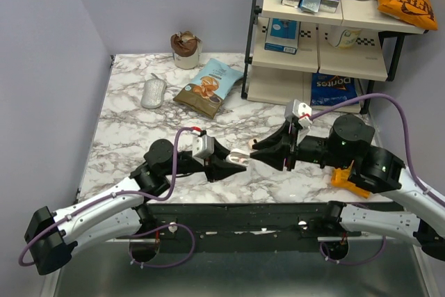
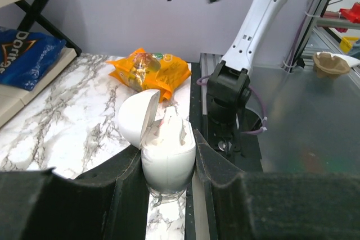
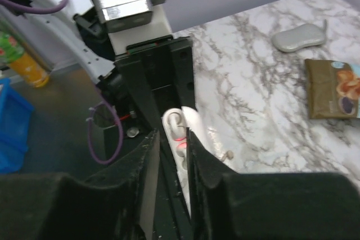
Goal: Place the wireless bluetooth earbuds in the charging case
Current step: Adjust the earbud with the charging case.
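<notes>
- Left tool [image 2: 167, 158] is clamped on the lower body of the charging case [image 2: 167, 170], one finger on each flank, holding it upright above the bench [image 2: 67, 116] with the mouth up.
- The case's lid [image 2: 135, 119] is swung open to this tool's left, clear of the mouth.
- One earbud [image 2: 171, 122] stands in the mouth just ahead of the fingers; it looks proud of its well, not fully seated.
- Right tool [image 3: 171, 139] comes toward the case from the opposite side, tips well above it.
- Its jaws stand a narrow gap apart; whether they pinch anything I cannot tell.
- Through that gap its own camera shows the open case with an earbud [image 3: 175, 119] in one well and a red light glowing in the next.
- I cannot pick out the second earbud with any certainty.
- Handling, as a judgement: the earbuds are tiny, light, hard, glossy plastic. They will squirt out of a tight or off-centre pinch.
- Take one across its rounded head with the fingertips only, stem pointing down toward the well.
- The case is rigid and smooth, so the grip low on its flanks suits it. The hinge and lid are the weak parts, and the right tool should come in from above the mouth, away from the lid.
- Seating should need only a light push, not force.
</notes>
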